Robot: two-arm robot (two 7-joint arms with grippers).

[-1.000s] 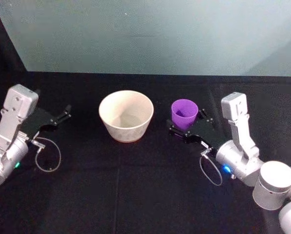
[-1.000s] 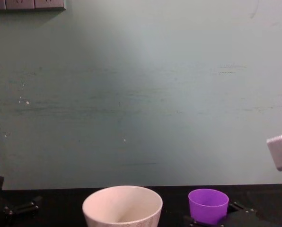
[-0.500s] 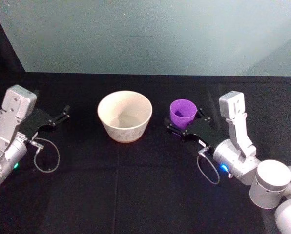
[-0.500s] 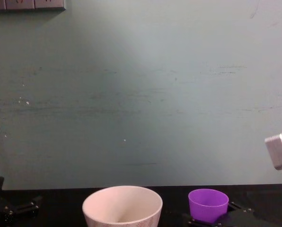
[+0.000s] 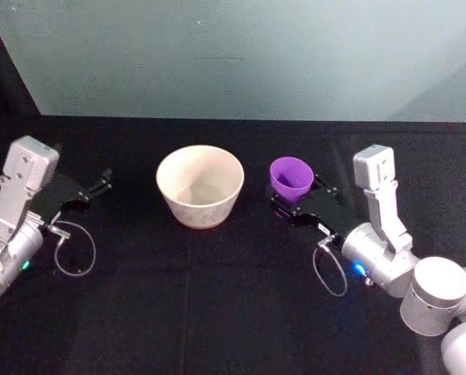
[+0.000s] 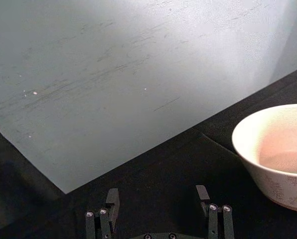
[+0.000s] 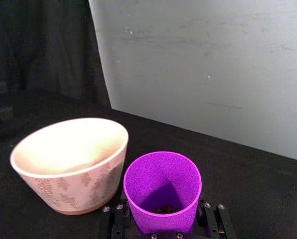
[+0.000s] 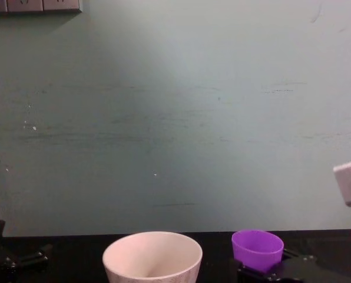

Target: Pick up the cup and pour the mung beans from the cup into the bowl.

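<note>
The purple cup (image 5: 291,178) stands upright just right of the off-white bowl (image 5: 198,209), held between the fingers of my right gripper (image 5: 296,195), which is shut on it. In the right wrist view the cup (image 7: 162,191) shows a small dark patch of mung beans (image 7: 163,209) at its bottom, with the bowl (image 7: 69,191) close beside it. The chest view has the cup (image 8: 257,249) right of the bowl (image 8: 123,266). My left gripper (image 5: 100,184) hangs open above the table, left of the bowl, holding nothing.
A black cloth covers the table (image 5: 217,297), and a pale green wall (image 5: 241,55) rises behind its far edge. Loose cable loops hang by each wrist. Open cloth lies in front of the bowl.
My right gripper has raised the cup a little and carried it slightly left, closer to the bowl. The left arm and the bowl have stayed put.
</note>
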